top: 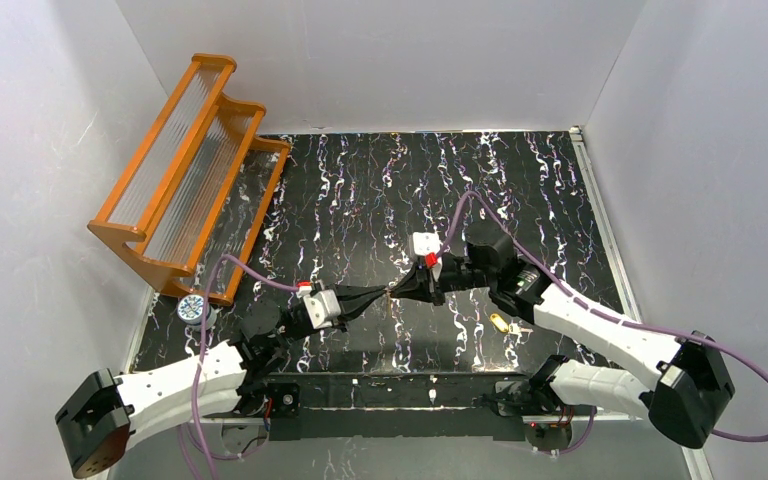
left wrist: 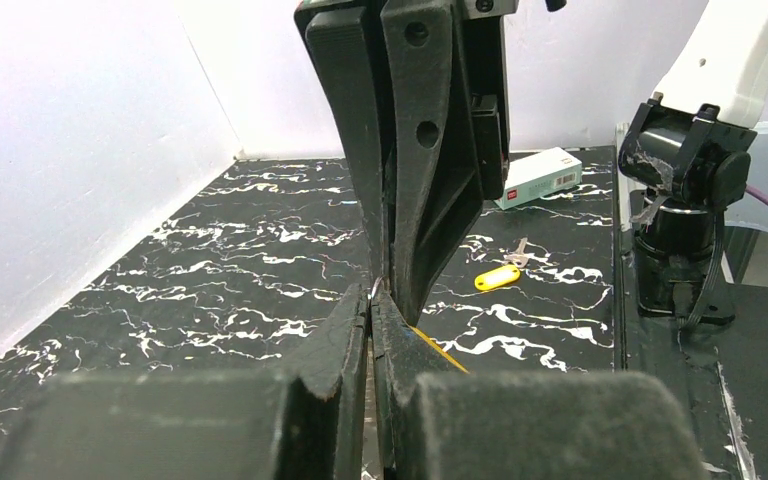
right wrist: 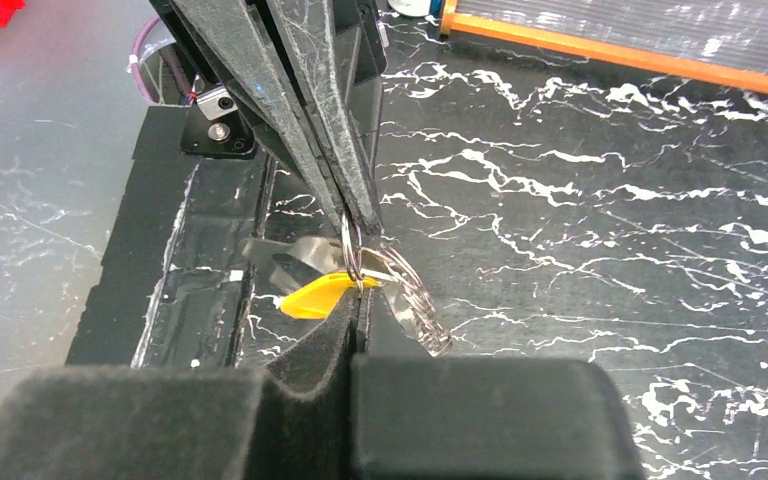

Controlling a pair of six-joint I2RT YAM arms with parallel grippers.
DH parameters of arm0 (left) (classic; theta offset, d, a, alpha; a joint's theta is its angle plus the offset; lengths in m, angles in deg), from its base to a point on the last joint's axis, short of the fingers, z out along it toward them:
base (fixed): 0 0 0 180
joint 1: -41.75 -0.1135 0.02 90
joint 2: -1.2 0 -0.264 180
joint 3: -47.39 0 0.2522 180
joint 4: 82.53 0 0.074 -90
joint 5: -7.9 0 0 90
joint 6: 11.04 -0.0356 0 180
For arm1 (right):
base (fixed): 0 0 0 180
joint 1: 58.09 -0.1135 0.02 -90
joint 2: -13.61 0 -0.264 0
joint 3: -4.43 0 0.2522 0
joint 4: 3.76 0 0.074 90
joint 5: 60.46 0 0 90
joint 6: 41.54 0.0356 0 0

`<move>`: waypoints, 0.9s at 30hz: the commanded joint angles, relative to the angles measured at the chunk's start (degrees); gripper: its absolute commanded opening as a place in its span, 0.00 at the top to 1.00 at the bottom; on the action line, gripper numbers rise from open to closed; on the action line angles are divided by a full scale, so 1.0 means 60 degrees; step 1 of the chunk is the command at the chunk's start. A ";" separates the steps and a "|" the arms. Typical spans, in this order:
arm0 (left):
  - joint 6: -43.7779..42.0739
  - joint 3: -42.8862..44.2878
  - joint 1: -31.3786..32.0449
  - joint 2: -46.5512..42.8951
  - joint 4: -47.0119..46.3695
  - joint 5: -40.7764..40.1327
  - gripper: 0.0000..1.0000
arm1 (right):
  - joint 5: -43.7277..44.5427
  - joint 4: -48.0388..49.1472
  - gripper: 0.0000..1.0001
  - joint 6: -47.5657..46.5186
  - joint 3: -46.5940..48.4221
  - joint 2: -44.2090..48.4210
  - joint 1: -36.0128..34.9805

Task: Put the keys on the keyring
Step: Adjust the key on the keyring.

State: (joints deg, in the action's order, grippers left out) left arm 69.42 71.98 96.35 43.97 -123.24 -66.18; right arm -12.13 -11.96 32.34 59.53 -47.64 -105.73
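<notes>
The two grippers meet tip to tip above the middle of the black marbled table. My left gripper (top: 384, 298) (left wrist: 372, 296) is shut on the thin silver keyring (right wrist: 415, 295), whose loop hangs to the right of the tips. Opposite it, my right gripper (top: 401, 293) (right wrist: 355, 292) is shut at the edge of a yellow-headed key (right wrist: 315, 297), right where the ring wire passes; its silver blade points left. A second yellow key (top: 501, 323) (left wrist: 498, 277) lies flat on the table near the right arm, untouched.
An orange rack with ribbed clear shelves (top: 185, 175) leans at the back left. A small white box (top: 426, 243) (left wrist: 540, 177) lies behind the grippers. A round patterned object (top: 192, 308) sits by the rack's front foot. White walls close in the table.
</notes>
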 commanded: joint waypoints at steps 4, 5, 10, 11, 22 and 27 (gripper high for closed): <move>0.0111 0.0040 0.0039 0.0117 -0.0960 0.0251 1.00 | -0.0331 0.0307 0.99 0.0438 -0.0187 -0.0360 0.0033; 0.0118 0.0052 0.0039 0.0145 -0.0986 0.0267 1.00 | -0.0342 0.0252 0.99 0.0422 -0.0215 -0.0410 0.0030; 0.0160 0.0048 0.0039 0.0219 -0.1111 0.0360 1.00 | -0.0170 -0.0425 0.99 0.0128 -0.0080 -0.0610 0.0030; 0.0161 0.0042 0.0039 0.0218 -0.1102 0.0372 1.00 | -0.0086 -0.0529 0.99 0.0062 -0.0031 -0.0575 0.0029; 0.0176 -0.0055 0.0037 0.0324 -0.1114 0.0357 1.00 | 0.0437 0.0622 0.49 -0.0270 -0.0498 0.1209 0.0029; 0.0213 -0.0033 0.0039 0.0377 -0.1115 0.0362 1.00 | -0.0135 0.1253 0.52 0.0066 -0.0469 0.1129 0.0030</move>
State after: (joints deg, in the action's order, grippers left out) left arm 70.38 71.56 96.35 46.17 -126.63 -64.47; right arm -10.38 -10.21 31.75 56.84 -40.38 -105.68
